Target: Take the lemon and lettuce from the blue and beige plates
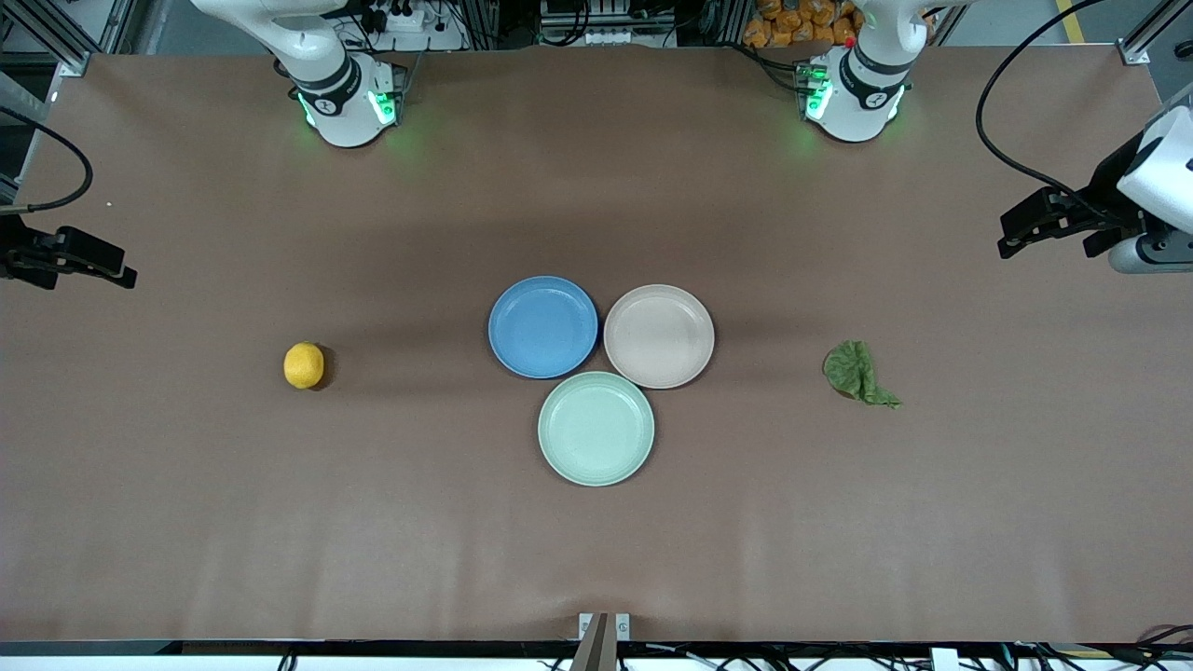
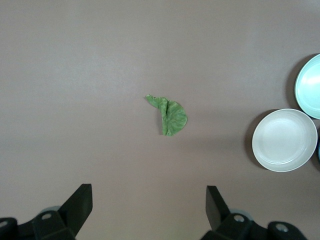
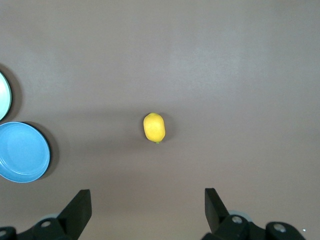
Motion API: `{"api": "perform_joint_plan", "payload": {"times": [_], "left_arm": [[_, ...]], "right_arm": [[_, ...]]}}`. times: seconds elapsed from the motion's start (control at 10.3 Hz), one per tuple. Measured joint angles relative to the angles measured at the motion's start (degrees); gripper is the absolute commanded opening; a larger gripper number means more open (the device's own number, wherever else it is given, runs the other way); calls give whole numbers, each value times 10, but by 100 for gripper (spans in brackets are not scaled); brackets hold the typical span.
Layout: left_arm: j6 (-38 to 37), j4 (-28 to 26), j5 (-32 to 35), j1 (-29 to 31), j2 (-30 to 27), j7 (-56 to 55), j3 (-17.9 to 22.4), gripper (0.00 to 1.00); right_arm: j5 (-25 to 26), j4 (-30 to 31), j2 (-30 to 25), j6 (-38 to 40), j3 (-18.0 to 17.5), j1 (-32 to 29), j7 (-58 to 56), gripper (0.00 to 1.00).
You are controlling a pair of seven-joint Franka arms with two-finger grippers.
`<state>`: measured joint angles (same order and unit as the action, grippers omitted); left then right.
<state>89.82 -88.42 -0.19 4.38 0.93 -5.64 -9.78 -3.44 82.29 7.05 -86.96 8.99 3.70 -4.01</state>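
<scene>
Brown table point(image 1: 596, 186) bears three plates point(image 1: 543, 326), lemon point(image 1: 304, 364), lettuce point(image 1: 856, 372).

table point(image 1: 596, 559): brown matte cover | alu frame rails point(image 1: 56, 37) at corners | even light

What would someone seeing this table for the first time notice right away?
Three empty plates huddle at the middle of the table: a blue plate, a beige plate and a mint-green plate nearest the front camera. A bright lemon sits alone on the bare table toward the right arm's end, and a lettuce leaf lies toward the left arm's end. Neither is on a plate.
</scene>
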Motion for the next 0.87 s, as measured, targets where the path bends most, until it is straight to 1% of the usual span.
{"api": "perform_joint_plan", "payload": {"times": [0.29,0.87], "left_arm": [[0,0,0,-2,0,0,-4,100],[-3,0,0,-13,0,0,-4,100]], "right_arm": [[0,-2,0,5,0,0,0,100],[1,-3,0,40,-1,1,0,100]]}}
